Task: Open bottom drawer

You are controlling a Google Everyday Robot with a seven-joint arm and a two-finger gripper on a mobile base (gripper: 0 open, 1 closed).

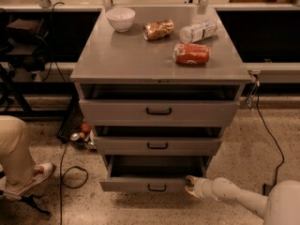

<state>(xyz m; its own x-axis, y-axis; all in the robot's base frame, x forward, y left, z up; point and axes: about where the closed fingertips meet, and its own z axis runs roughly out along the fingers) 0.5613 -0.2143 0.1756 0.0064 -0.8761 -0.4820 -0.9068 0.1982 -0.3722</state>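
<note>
Concerns the narrow grey metal bottom drawer (126,185), lowest of three in a grey metal cabinet (140,62), with a small black bar handle (157,188) at the middle of its shallow front. Sits already drawn forward, well proud of the mid-sized grey drawer (187,146) above, with a dark open well showing behind the front panel. Cannot tell the travel left on the runners, so judged as largely open but perhaps not fully out. Met at its right end by the gripper (190,183) of a cream-white robot arm (234,196) reaching in low from the right, touching or just beside the panel's corner and well apart from the handle. The gripper is closed, though cannot tell any hold on anything; reads more like a pull at the panel's edge than a grasp of the handle, offered only as a guess. Left to do, on this reading: draw back a little further if aiming for full opening, then release and back the arm clear. Also shows the tall-fronted grey top drawer (117,111) with a dark gap above it. On the cabinet top, none of it involved: a white bowl (120,18), a crumpled brown drink can (158,29), a clear plastic bottle (198,31) on its side and a red can (191,53) on its side. At the left edge, a person's leg in beige trousers (13,142) and a white shoe (33,175), beside black cables (70,177) on the speckled floor.
</note>
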